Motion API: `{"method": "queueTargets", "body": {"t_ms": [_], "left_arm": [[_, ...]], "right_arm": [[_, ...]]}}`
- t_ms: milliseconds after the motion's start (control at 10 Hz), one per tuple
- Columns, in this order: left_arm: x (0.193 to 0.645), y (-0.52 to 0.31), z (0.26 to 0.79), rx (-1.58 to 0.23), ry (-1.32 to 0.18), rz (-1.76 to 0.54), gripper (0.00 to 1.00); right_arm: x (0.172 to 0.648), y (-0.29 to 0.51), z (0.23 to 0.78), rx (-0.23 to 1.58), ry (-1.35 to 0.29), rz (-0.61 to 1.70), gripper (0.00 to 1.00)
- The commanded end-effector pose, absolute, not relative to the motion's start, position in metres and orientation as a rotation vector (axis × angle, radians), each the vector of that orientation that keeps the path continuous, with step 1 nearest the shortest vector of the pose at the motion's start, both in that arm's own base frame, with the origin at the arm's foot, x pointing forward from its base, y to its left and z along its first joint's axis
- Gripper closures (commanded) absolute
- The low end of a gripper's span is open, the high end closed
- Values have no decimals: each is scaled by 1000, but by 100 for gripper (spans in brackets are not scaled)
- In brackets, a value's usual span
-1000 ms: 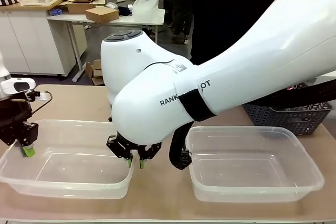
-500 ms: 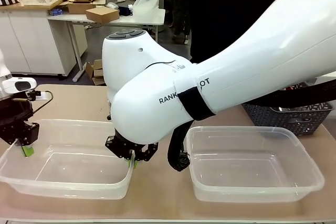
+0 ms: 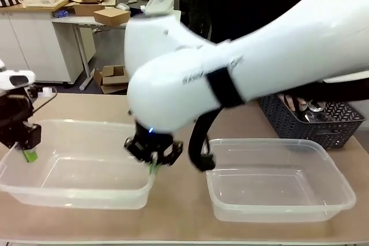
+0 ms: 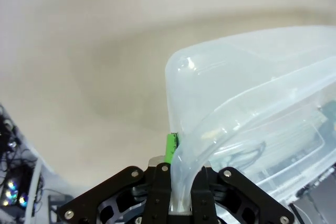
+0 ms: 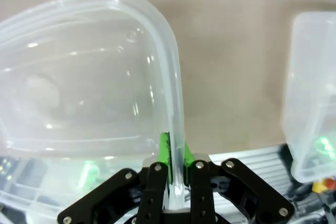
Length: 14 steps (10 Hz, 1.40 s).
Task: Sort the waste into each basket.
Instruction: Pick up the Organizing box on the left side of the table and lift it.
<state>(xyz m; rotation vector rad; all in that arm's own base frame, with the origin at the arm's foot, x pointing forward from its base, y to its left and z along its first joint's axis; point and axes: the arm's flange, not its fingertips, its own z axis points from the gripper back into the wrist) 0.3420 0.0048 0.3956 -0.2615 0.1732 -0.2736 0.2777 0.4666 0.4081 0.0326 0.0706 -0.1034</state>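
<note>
Shows left tub (image 3: 81,124) at 8 o'clock just off the table (image 3: 179,218), rim pinched at 9 o'clock by left gripper (image 3: 29,155) and at 3 o'clock by right gripper (image 3: 153,167); right tub (image 3: 277,212) at 4 o'clock, apart.

Clear empty left tub (image 3: 75,197), right tub (image 3: 277,208) alongside

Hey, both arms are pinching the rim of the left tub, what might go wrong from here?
The left tub is thin clear plastic, pinched at two rim spots by the shut jaws; uneven pulling may bend it or let it slip.
The right tub stands close beside it, so a sideways swing might knock it.
</note>
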Motion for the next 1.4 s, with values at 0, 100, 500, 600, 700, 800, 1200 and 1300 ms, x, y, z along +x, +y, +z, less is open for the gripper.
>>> {"method": "queueTargets", "body": {"t_ms": [0,100,500,600,700,800,1200,1300], "left_arm": [[341,-11,455,-277,131,-300,100],[341,-14,476,-286,128,-337,100],[337,-42,509,-308,95,-336,100],[337,-42,509,-308,95,-336,100],[337,-42,509,-308,95,-336,100],[337,-42,509,-308,95,-336,100],[363,-68,526,-367,164,-408,96],[383,-83,530,-392,170,-403,96]], "right_arm": [[287,406,463,0,56,-67,100],[287,389,490,-23,27,-77,100],[274,402,534,52,-18,-68,100],[274,402,534,52,-18,-68,100],[274,402,534,52,-18,-68,100],[274,402,534,52,-18,-68,100],[294,372,516,59,30,-94,94],[309,349,508,34,-22,-48,94]]}}
